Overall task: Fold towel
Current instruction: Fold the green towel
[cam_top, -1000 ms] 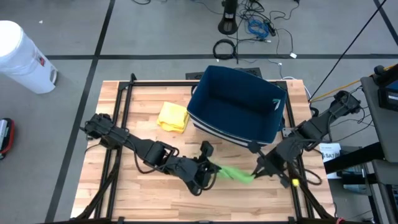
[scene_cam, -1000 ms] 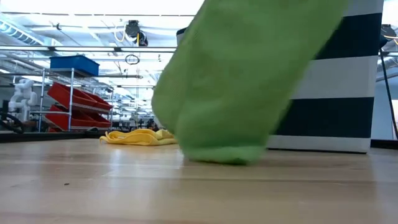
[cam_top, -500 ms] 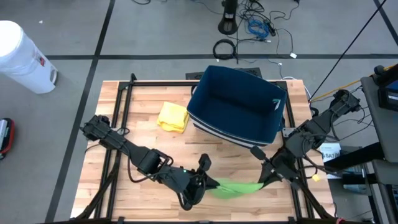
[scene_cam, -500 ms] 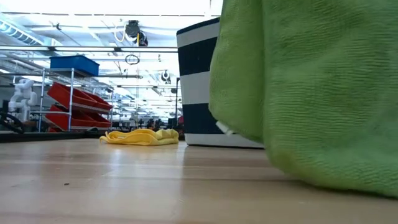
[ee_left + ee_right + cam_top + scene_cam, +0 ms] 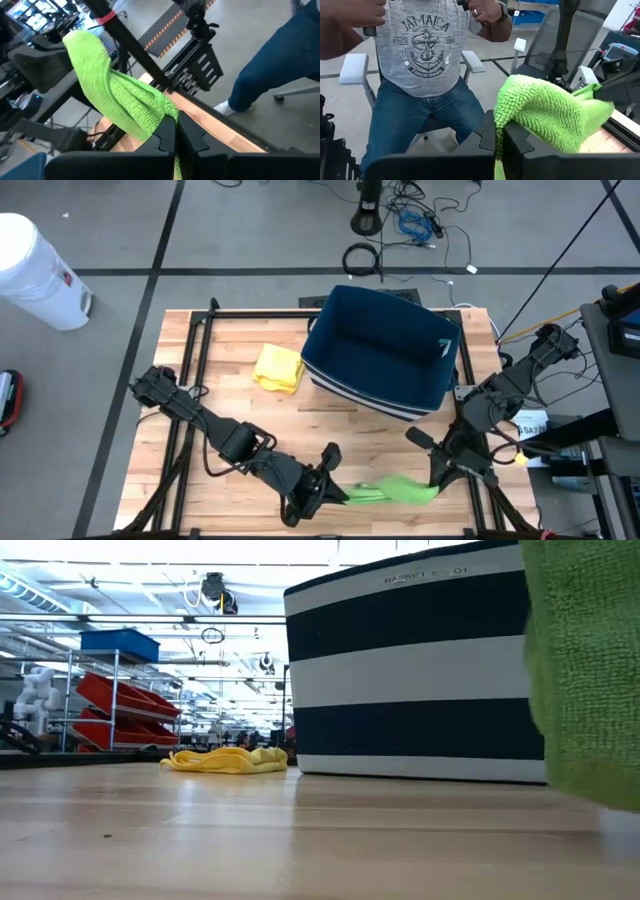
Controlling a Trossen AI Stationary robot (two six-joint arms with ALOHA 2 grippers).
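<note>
A green towel [image 5: 395,490] hangs stretched between my two grippers near the table's near edge, right of centre. My left gripper [image 5: 337,493] is shut on its left end and my right gripper [image 5: 434,483] on its right end. In the low view the towel [image 5: 585,670] fills the right edge, in front of the striped basket [image 5: 410,670]. Whether its lower edge touches the table, I cannot tell. My left gripper pinches the towel's left end [image 5: 167,114] between its two shut fingers, coming nearly level from the table's left. The cloth rises bunched past the fingertips and runs away toward the other arm. My right gripper pinches the towel's right end [image 5: 506,120] between its shut fingers, nearly level from the table's right. The cloth folds over the fingertips in a thick bunch and sags toward the left gripper.
A navy basket [image 5: 385,350] stands at the back right of the table. A crumpled yellow cloth [image 5: 278,367] lies on the wood to its left. A seated person [image 5: 425,65] in a grey shirt and jeans is beyond the table's near edge.
Both grippers have moved toward the table's near edge with the green towel and have turned at the wrist. The towel, a small bunch between them a second ago, is now drawn out into a longer band. In the low view it has slid off to the right.
</note>
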